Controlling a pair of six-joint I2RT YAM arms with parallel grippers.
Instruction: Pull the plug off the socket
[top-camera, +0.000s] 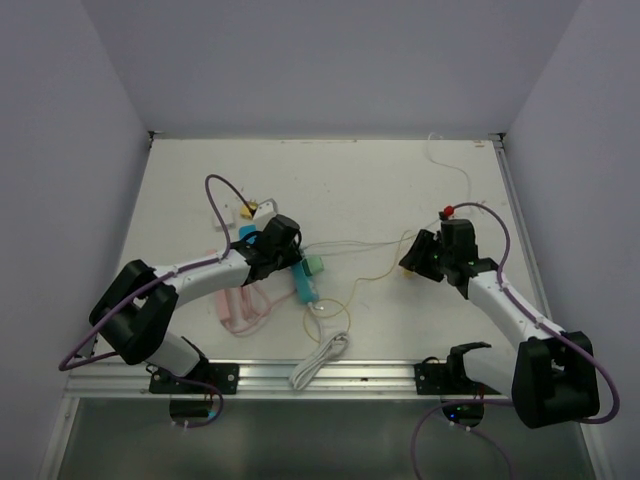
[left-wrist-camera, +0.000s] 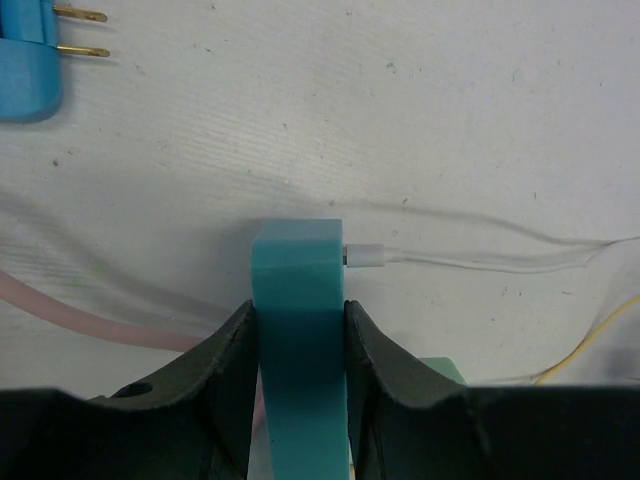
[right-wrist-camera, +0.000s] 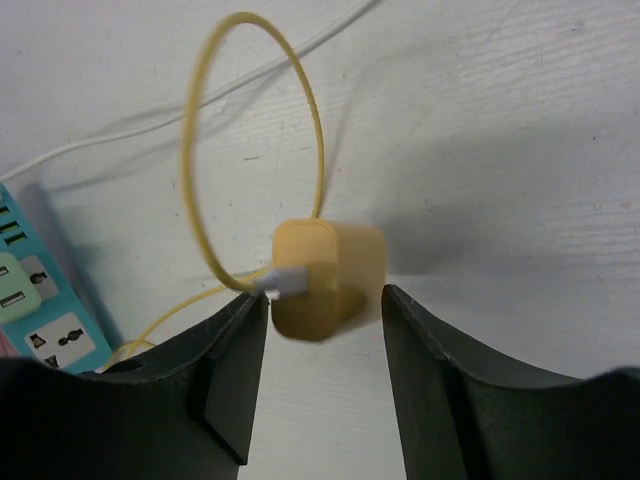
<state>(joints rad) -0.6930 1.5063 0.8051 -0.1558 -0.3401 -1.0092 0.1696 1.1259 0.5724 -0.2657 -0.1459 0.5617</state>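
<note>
The yellow plug (right-wrist-camera: 330, 270) sits mid-frame in the right wrist view, apart from the teal socket strip (right-wrist-camera: 40, 300) at lower left. The right gripper (right-wrist-camera: 325, 300) has its jaws part-way apart on either side of it, and blur hides whether they pinch it. It looks like a small, light, hard plastic cube with smooth faces, probably best taken across two flat sides rather than by its thin, floppy yellow cord (right-wrist-camera: 187, 160). The left gripper (left-wrist-camera: 298, 310) is clamped narrow on the strip, at the bottom centre of its own view.

Overhead view, close wrist views, socket (top-camera: 303, 287) (right-wrist-camera: 30, 290) shared
</note>
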